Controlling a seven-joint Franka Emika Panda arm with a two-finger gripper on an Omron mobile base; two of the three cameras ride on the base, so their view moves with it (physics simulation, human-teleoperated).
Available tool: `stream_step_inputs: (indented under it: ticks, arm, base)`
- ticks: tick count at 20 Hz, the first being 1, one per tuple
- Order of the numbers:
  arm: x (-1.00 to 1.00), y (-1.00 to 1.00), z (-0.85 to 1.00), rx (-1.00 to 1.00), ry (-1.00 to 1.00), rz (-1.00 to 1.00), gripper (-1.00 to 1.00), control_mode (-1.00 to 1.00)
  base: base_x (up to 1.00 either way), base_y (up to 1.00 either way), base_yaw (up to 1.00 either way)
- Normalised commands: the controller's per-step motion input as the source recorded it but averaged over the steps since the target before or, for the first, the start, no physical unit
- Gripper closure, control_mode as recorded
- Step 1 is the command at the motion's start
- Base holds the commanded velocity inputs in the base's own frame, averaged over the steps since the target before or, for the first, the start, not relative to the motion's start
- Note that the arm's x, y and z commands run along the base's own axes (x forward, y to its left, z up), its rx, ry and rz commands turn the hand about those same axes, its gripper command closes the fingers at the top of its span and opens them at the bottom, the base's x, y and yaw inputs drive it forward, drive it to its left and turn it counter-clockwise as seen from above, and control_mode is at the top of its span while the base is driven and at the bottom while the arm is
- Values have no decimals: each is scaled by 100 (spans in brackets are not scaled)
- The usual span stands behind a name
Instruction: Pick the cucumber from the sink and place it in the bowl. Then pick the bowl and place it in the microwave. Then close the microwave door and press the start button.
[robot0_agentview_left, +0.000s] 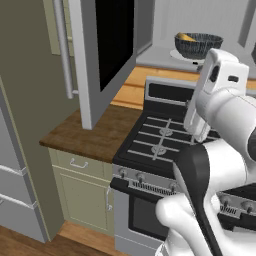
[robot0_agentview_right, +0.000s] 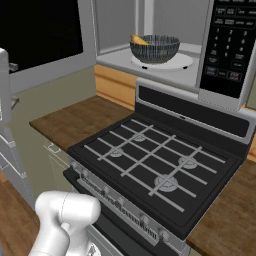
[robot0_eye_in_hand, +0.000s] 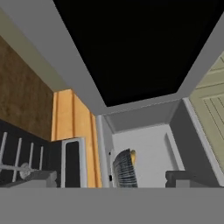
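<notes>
The bowl (robot0_agentview_right: 154, 48), cucumber (robot0_agentview_right: 138, 39) inside, sits in the microwave (robot0_agentview_right: 220, 50), its door (robot0_agentview_left: 107, 50) open; the pincer's state cannot be told.

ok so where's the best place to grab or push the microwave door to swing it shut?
Probably the long vertical bar handle on the free edge of the microwave door. The door stands wide open, hinged beside the cavity where the bowl sits, so that edge is farthest from the hinge and gives most leverage. Come from the outer, handle side and sweep toward the cavity; a flat push on the frame there may also work.
</notes>
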Motion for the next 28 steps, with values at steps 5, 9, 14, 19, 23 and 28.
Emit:
stream_step_inputs:
  ticks: [5, 9, 14, 19, 23, 28]
  arm:
    - [-94, 69, 0, 0, 1, 0, -100, -100]
    - [-57, 75, 0, 0, 0, 0, -100, -100]
    - [-17, 81, -17, 0, 0, 0, -100, -100]
    - [9, 73, -61, 0, -5, -4, -100, -100]
    - [36, 94, -57, -9, -21, -7, -100, -100]
    - [72, 65, -27, -9, -8, -9, -100, -100]
  base:
    - [0, 0, 0]
    - [0, 0, 0]
    - [0, 0, 0]
    - [0, 0, 0]
    - [0, 0, 0]
    - [0, 0, 0]
